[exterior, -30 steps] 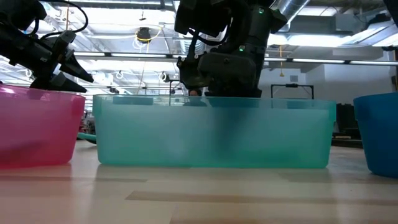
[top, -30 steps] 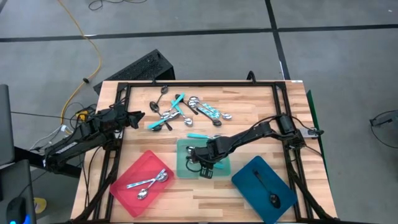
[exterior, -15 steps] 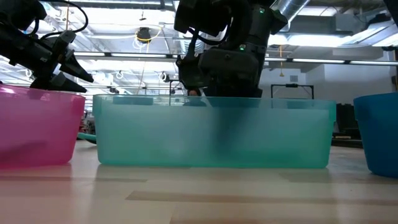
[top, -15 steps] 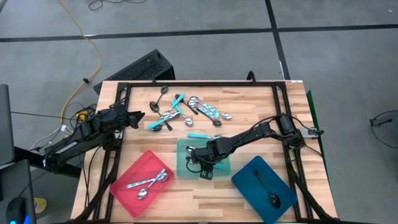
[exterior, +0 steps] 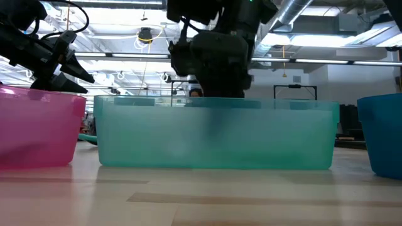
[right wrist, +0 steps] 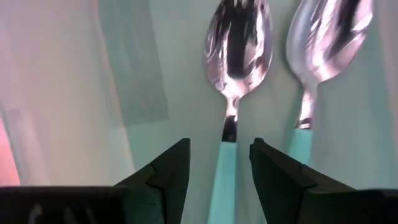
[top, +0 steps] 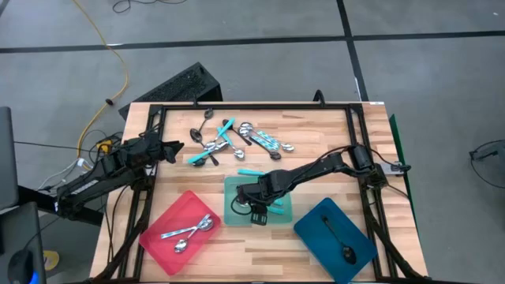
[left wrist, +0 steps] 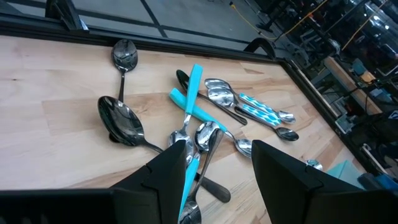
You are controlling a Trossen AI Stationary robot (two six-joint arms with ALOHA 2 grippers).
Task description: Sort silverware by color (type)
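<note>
The silverware lies in a loose pile (top: pixel 237 142) (left wrist: pixel 199 124) on the far part of the table: shiny silver, dark, and turquoise-handled spoons. My right gripper (top: pixel 260 208) (right wrist: pixel 219 168) hangs open over the teal tray (top: pixel 233 189), pointing steeply down. Two turquoise-handled spoons (right wrist: pixel 236 43) (right wrist: pixel 323 31) lie flat on the tray's floor. The handle of one runs between the fingers below them, untouched. My left gripper (top: pixel 175 147) (left wrist: pixel 221 168) waits open at the table's left, facing the pile.
A red tray (top: pixel 162 244) at the near left holds silver spoons (top: pixel 188 230). A blue tray (top: pixel 316 221) at the near right holds a dark spoon (top: pixel 341 243). One turquoise-handled spoon (top: pixel 251 171) lies on the table just beyond the teal tray. A black frame (top: pixel 252 106) rims the table.
My right gripper has risen a little above the teal tray; in the low view its body stands higher over the tray's rim than before.
</note>
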